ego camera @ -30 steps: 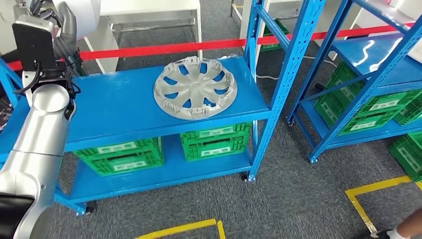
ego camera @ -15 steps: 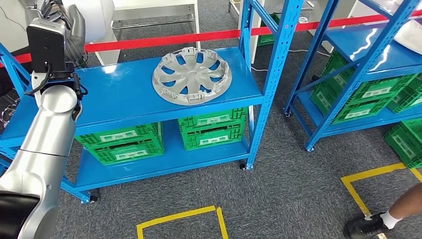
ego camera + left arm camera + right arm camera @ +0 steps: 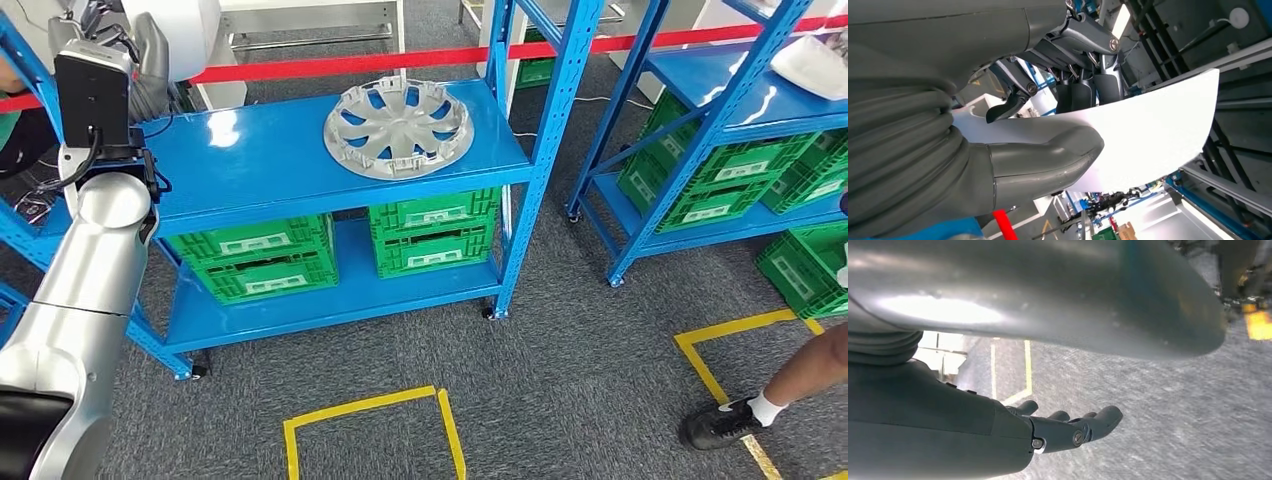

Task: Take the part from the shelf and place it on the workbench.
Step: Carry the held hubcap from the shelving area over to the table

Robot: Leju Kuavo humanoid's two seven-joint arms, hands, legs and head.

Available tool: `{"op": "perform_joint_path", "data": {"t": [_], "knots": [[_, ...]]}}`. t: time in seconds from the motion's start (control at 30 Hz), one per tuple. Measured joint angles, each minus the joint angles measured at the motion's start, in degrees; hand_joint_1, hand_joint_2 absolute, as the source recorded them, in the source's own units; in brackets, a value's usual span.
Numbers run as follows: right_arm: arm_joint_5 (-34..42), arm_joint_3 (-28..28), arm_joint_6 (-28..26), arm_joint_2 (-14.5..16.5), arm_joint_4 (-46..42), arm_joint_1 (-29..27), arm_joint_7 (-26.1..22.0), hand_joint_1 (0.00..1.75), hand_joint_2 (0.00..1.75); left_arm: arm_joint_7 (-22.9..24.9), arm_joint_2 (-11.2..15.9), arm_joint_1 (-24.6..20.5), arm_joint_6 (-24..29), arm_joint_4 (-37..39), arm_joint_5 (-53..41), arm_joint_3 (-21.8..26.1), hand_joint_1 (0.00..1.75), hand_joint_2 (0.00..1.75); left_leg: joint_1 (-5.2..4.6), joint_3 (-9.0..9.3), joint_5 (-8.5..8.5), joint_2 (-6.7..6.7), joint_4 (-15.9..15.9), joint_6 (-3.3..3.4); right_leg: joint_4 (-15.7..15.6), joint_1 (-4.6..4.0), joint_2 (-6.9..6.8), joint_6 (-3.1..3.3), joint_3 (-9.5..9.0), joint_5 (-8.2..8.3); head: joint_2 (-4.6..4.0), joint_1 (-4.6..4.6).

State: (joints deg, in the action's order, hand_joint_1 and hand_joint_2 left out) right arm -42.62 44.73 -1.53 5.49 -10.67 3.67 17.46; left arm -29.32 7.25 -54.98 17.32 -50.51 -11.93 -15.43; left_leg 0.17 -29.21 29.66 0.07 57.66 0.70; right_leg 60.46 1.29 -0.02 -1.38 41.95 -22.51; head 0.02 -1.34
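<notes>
left hand (image 3: 1048, 125): thumb one side, dark fingers the other, clamped on a white panel (image 3: 1158, 135). So it's already grasping something, raised up at shoulder height in the head view.

right hand (image 3: 1068, 427): hanging low over the grey carpet (image 3: 1158, 405), fingers loosely spread, nothing in it. Released, basically idle.

shelf: the silver wheel cover (image 3: 398, 128) sits flat on the top board of the blue shelf (image 3: 260, 165), well off to the right of the left hand and out ahead of it, nothing touching it.

what changed: the whole head picture has slid compared with a second ago. The shelf sits higher and a bit smaller in frame, and more floor tape (image 3: 365, 415) shows. That's the camera moving, not the stuff. The cover keeps its spot on the board. I'd guess the robot is repositioning, with the pick already done.

farther out: green crates (image 3: 255, 262) under the board, a second shelf (image 3: 730, 110) to the right, a person's shoe (image 3: 725, 425) at the edge.

hard to tell: where the white panel ends, it's cut off past the fingers. No workbench I can pick out.
</notes>
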Motion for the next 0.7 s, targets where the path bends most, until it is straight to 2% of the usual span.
{"op": "perform_joint_path", "data": {"t": [0.07,0.1,0.13,0.17,0.2,0.23,0.27,0.3,0.33,0.37,0.43,0.47,0.5,0.53,0.57,0.6,0.63,0.67,0.7], "knots": [[0.02,0.18,0.21,0.02,0.00,0.01,0.06,0.00,0.00,-0.01,-0.22,-0.09,0.02,0.08,-0.21,-0.13,1.75,1.75,-0.05,-1.82,-1.61,0.06,0.04,0.64,6.71,-0.01,0.00,-0.28,2.04,-6.29,-0.01,0.10],[0.02,0.25,0.28,0.02,0.00,0.04,0.10,0.00,0.00,-0.01,-0.31,-0.09,0.03,0.13,-0.33,-0.15,1.75,1.75,-0.15,-2.89,-2.43,0.04,0.11,0.75,10.74,-0.08,0.01,-0.37,2.89,-8.43,-0.01,0.13],[0.03,0.32,0.31,0.02,0.00,0.08,0.11,0.00,0.00,-0.01,-0.38,-0.08,0.04,0.20,-0.45,-0.16,1.75,1.75,-0.26,-3.97,-3.21,0.03,0.22,0.81,13.84,-0.18,0.01,-0.38,3.18,-9.03,-0.01,0.15],[0.03,0.39,0.33,0.02,0.00,0.12,0.13,0.00,0.00,0.00,-0.43,-0.06,0.03,0.27,-0.56,-0.17,1.75,1.75,-0.39,-5.07,-3.96,0.01,0.35,0.81,15.49,-0.29,0.01,-0.28,2.71,-8.38,-0.01,0.16],[0.04,0.45,0.36,0.02,0.00,0.15,0.15,0.00,0.00,0.01,-0.46,-0.06,0.03,0.32,-0.66,-0.18,1.75,1.75,-0.51,-6.19,-4.69,0.00,0.53,0.75,15.29,-0.40,0.01,-0.05,1.23,-6.96,0.00,0.17],[0.03,0.50,0.38,0.02,0.00,0.19,0.17,0.00,0.00,0.01,-0.46,-0.09,0.03,0.34,-0.71,-0.18,1.75,1.75,-0.61,-7.19,-5.36,-0.01,0.77,0.65,12.85,-0.53,0.01,0.31,-1.45,-5.71,0.00,0.17],[0.03,0.52,0.39,0.01,-0.01,0.26,0.23,0.00,0.00,0.02,-0.45,-0.14,0.02,0.32,-0.73,-0.18,1.75,1.75,-0.72,-8.03,-5.90,0.00,1.02,0.50,8.89,-0.74,0.02,0.77,-4.99,-5.65,0.00,0.16],[0.02,0.54,0.39,-0.01,-0.02,0.33,0.37,0.00,0.00,0.02,-0.40,-0.24,0.04,0.29,-0.75,-0.18,1.75,1.75,-0.80,-8.66,-6.38,0.06,1.29,0.29,4.48,-0.97,0.04,1.22,-8.37,-6.46,0.00,0.14],[0.02,0.55,0.39,-0.03,-0.03,0.40,0.49,0.00,0.00,0.01,-0.36,-0.37,0.05,0.28,-0.80,-0.18,1.75,1.75,-0.83,-9.03,-6.86,0.14,1.43,0.02,0.99,-1.21,0.07,1.58,-10.84,-7.52,0.00,0.15],[0.02,0.56,0.39,-0.04,-0.04,0.43,0.61,0.00,0.00,0.00,-0.32,-0.48,0.07,0.32,-0.86,-0.18,1.75,1.75,-0.80,-9.22,-7.35,0.23,1.39,-0.29,-1.12,-1.42,0.09,1.86,-12.10,-8.38,0.00,0.21],[0.03,0.60,0.44,0.05,-0.02,0.35,0.70,0.00,0.00,-0.02,-0.26,-0.59,0.08,0.51,-1.06,-0.22,1.75,1.75,-0.68,-9.40,-8.24,0.28,1.10,-0.98,-2.08,-1.40,0.00,2.38,-11.74,-7.69,-0.01,0.40],[0.04,0.62,0.47,0.11,-0.02,0.32,0.71,0.00,0.00,-0.02,-0.20,-0.61,0.08,0.63,-1.14,-0.24,1.75,1.75,-0.63,-9.73,-7.60,0.17,1.44,-1.36,-2.23,-1.27,-0.11,2.73,-11.24,-7.03,-0.01,0.41],[0.05,0.64,0.48,0.16,-0.01,0.31,0.72,0.00,0.00,-0.02,-0.11,-0.63,0.07,0.74,-1.21,-0.26,1.75,1.75,-0.58,-10.30,-5.88,0.07,2.63,-1.76,-2.40,-1.10,-0.22,3.07,-10.62,-6.26,-0.01,0.33],[0.05,0.66,0.49,0.22,0.00,0.33,0.72,0.00,0.00,-0.02,-0.02,-0.65,0.07,0.83,-1.26,-0.27,1.75,1.75,-0.45,-11.11,-3.09,-0.02,5.05,-2.15,-2.46,-0.97,-0.33,3.30,-9.90,-5.47,0.00,0.25],[0.06,0.66,0.48,0.21,0.00,0.32,0.72,0.00,0.00,-0.01,0.05,-0.68,0.07,0.92,-1.28,-0.29,1.75,1.75,-0.31,-12.02,0.05,-0.07,8.43,-2.54,-2.46,-0.93,-0.35,3.42,-9.01,-4.70,0.00,0.15],[0.06,0.67,0.49,0.21,0.00,0.31,0.72,0.00,0.00,-0.01,0.09,-0.67,0.08,1.01,-1.29,-0.31,1.75,1.75,-0.15,-12.76,2.45,-0.06,12.30,-2.85,-2.43,-0.90,-0.37,3.44,-8.06,-3.90,0.00,0.12],[0.06,0.67,0.49,0.21,0.00,0.29,0.72,0.00,0.00,0.00,0.10,-0.65,0.08,1.11,-1.30,-0.34,1.75,1.75,0.00,-13.07,3.54,-0.06,15.60,-3.10,-2.40,-0.86,-0.40,3.38,-7.05,-3.10,0.00,0.12],[0.06,0.67,0.49,0.22,0.00,0.29,0.72,0.00,0.00,0.01,0.10,-0.62,0.08,1.21,-1.30,-0.37,1.75,1.75,0.10,-12.68,3.16,-0.06,17.45,-3.26,-2.36,-0.80,-0.42,3.28,-6.07,-2.35,0.00,0.11],[0.06,0.67,0.49,0.22,0.00,0.29,0.72,0.00,0.00,0.00,0.10,-0.60,0.08,1.28,-1.30,-0.39,1.75,1.75,0.19,-11.44,1.77,-0.05,17.50,-3.36,-2.31,-0.73,-0.45,3.13,-5.13,-1.61,0.00,0.11]]}}
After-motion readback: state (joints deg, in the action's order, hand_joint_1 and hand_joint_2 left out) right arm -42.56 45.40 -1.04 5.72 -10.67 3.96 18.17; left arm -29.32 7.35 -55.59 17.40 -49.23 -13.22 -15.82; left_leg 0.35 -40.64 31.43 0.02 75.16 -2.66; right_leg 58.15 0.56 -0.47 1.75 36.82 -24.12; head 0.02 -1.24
